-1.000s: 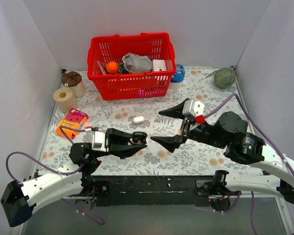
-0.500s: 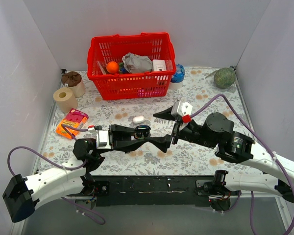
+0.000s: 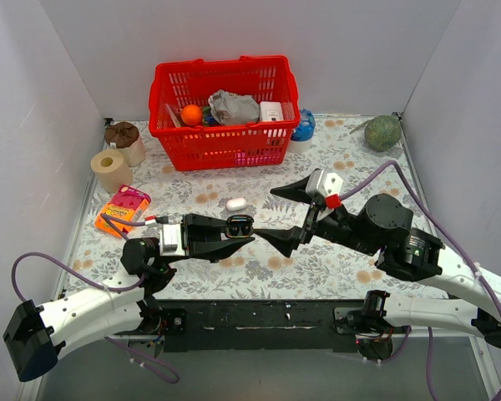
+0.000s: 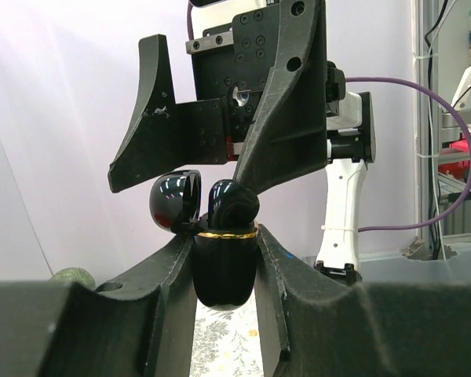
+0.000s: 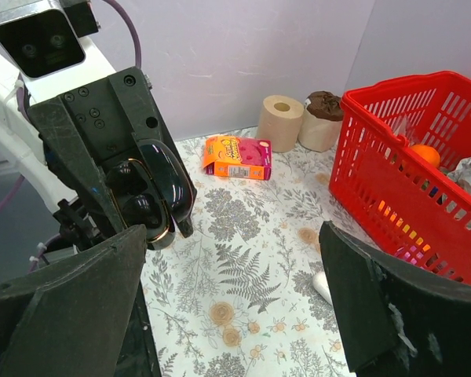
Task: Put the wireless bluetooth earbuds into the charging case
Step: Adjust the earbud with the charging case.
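My left gripper point(image 3: 239, 227) is shut on the black charging case point(image 3: 236, 225) and holds it upright above the table. In the left wrist view the case point(image 4: 224, 271) sits between my fingers with its lid point(image 4: 175, 201) open to the left. One black earbud point(image 4: 234, 206) pokes out of the case's top. I can make out the second earbud in the right wrist view. My right gripper point(image 3: 272, 214) is open and empty, its lower finger point(image 3: 275, 240) just right of the case. In the right wrist view the open case point(image 5: 151, 206) is beside my left finger point(image 5: 63, 314).
A white pill-shaped case point(image 3: 235, 203) lies on the floral cloth behind the grippers. A red basket point(image 3: 224, 142) of items stands at the back. An orange-pink box point(image 3: 123, 208) and two paper rolls point(image 3: 111, 169) are at the left, a green object point(image 3: 382, 132) at back right.
My right gripper moved in to the case half a second ago and has since drawn back a little to the right. The left gripper lifted the case slightly and still holds it.
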Robot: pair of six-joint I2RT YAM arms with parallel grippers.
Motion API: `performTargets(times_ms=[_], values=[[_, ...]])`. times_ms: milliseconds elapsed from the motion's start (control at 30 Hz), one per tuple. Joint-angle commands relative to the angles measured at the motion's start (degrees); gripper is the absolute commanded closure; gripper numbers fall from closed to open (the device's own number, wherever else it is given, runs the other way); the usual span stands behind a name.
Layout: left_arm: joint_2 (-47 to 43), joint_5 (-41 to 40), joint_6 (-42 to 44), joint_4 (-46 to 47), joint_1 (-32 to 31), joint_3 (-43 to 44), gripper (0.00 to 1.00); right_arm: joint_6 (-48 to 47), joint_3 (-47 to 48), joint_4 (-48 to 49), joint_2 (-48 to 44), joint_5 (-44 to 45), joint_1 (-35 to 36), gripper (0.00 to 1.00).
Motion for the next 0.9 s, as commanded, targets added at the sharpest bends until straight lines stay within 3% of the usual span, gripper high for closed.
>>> performTargets(times_ms=[0,500,867], values=[[-0.37,-0.16,-0.53,0.73,-0.22,1.92,1.00,-0.78,0.39,2.30,0.16,1.30,0.25,0.02],[1.13,0.46,-3.43,3.19,-0.22,2.01,1.00,-0.95,1.54,3.18,2.53,0.51,0.16,0.02],[0.25,-2.44,-2.90,0.03,-0.22,1.48,1.00,-0.34,3.47,3.01,1.47,-2.56,0.16,0.02]])
